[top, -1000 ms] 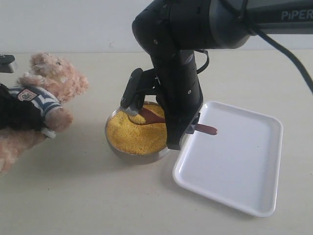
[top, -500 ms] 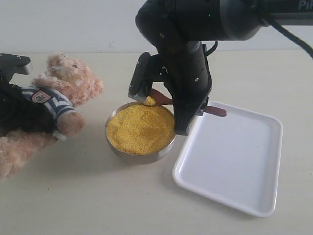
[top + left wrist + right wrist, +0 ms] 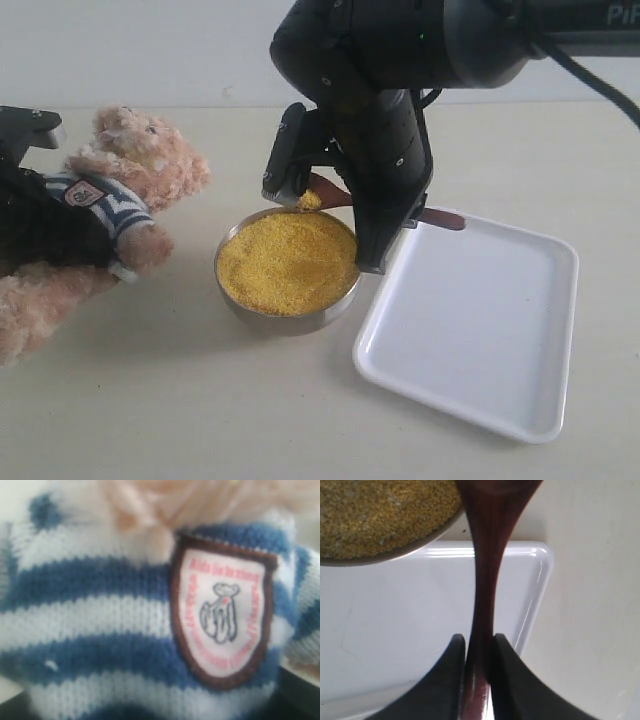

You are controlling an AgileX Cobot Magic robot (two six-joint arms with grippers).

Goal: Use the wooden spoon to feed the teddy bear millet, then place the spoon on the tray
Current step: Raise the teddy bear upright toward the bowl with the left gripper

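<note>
Newly lifted from the millet (image 3: 285, 265), the wooden spoon (image 3: 328, 191) is held heaped above the bowl (image 3: 280, 322) beside the tray (image 3: 480, 330), its handle pinched in the closed right gripper (image 3: 476, 642); farther left, the teddy bear (image 3: 140, 165) is clasped by the left gripper (image 3: 40, 235).

On my screen the teddy bear (image 3: 130, 170) leaned at the far left, its fluffy light-brown head turned toward the centre, its navy-and-white striped shirt and chest badge (image 3: 222, 617) showing. The millet (image 3: 285, 265), fine and bright yellow, filled the steel bowl (image 3: 275, 322) at centre. I saw the wooden spoon (image 3: 328, 192), dark reddish-brown, in the air above the bowl's far rim. It carried a small heap of millet, with its handle pinched in the right gripper (image 3: 479, 642) and pointing out over the tray (image 3: 480, 320). The tray, white and glossy, lay at lower right, just beside the bowl.
</note>
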